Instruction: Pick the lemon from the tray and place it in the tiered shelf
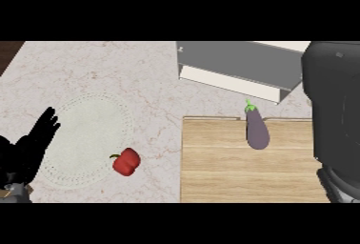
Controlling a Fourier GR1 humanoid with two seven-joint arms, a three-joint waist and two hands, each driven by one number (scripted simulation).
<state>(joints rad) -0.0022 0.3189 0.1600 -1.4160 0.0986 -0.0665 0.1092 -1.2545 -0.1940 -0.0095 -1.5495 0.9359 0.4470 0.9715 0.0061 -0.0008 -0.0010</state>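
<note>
No lemon shows anywhere in the head view. The wooden tray [225,176] lies at the lower right with a purple eggplant [257,131] near its far edge. The grey tiered shelf [239,64] stands at the back, right of centre. My right forearm [337,105] rises large and dark along the right edge, covering the tray's right end and part of the shelf; its hand does not show. My left hand [32,143] rests open at the lower left, fingers pointing up.
A red bell pepper [126,161] sits on the right rim of a pale round placemat [84,128] left of the tray. Marbled countertop [105,66] spreads across the left and back.
</note>
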